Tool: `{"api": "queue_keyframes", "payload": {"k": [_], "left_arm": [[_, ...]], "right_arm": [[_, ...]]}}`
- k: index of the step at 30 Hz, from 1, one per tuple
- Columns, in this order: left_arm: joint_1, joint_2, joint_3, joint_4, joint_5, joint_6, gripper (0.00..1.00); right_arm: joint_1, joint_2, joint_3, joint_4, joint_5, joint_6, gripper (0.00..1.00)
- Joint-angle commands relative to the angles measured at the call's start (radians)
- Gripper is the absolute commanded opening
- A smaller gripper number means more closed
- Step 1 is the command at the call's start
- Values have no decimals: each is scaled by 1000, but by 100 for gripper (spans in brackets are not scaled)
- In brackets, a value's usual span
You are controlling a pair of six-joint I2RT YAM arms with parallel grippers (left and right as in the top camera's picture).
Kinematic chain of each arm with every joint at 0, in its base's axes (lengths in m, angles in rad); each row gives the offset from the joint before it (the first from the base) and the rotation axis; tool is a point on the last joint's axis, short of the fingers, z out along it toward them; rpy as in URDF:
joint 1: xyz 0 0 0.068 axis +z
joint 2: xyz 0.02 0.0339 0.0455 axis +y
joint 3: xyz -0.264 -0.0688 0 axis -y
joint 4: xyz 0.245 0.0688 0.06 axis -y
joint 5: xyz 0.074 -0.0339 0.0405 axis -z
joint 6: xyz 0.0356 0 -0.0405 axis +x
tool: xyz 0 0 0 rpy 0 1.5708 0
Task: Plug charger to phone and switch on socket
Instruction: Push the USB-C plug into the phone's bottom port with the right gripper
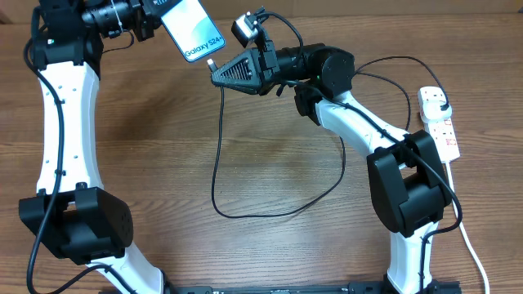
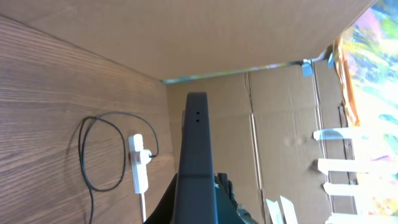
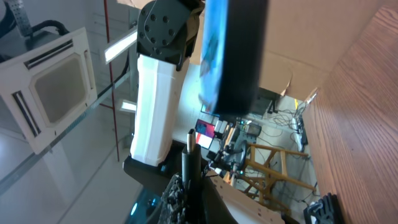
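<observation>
My left gripper (image 1: 155, 20) is shut on the phone (image 1: 191, 28) and holds it in the air at the top of the overhead view, cyan screen up, "Galaxy S24" end toward the right. The phone's dark edge (image 2: 196, 162) stands upright in the middle of the left wrist view. My right gripper (image 1: 219, 75) is shut on the charger's connector end (image 1: 211, 63), whose tip is just below the phone's bottom edge. In the right wrist view the connector (image 3: 190, 155) points up at the phone (image 3: 233, 56), with a gap between them. The black cable (image 1: 219, 163) loops over the table to the socket (image 1: 440, 122).
The white power strip lies at the right table edge with a plug in its far end (image 1: 440, 104); it also shows in the left wrist view (image 2: 138, 163). Its white cord (image 1: 470, 245) runs toward the front. Cardboard walls (image 2: 249, 37) stand behind the table.
</observation>
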Motion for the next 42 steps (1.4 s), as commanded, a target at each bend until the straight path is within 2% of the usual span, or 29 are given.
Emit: {"api": "queue_keyframes", "payload": {"k": [1,8,22,42], "left_arm": [[-5,-4,11,9,40,-14,4],[-5,-4,11,10,56,-14,4],[0,-4,11,12,48,-101,6],[-1,-4,11,11,63,-116,5]], "right_arm": [[6,-22,18,18,19,12,4],[6,-22,18,56,36,13,4],[6,-22,18,55,67,14,4],[5,-22,18,55,72,13,4]]}}
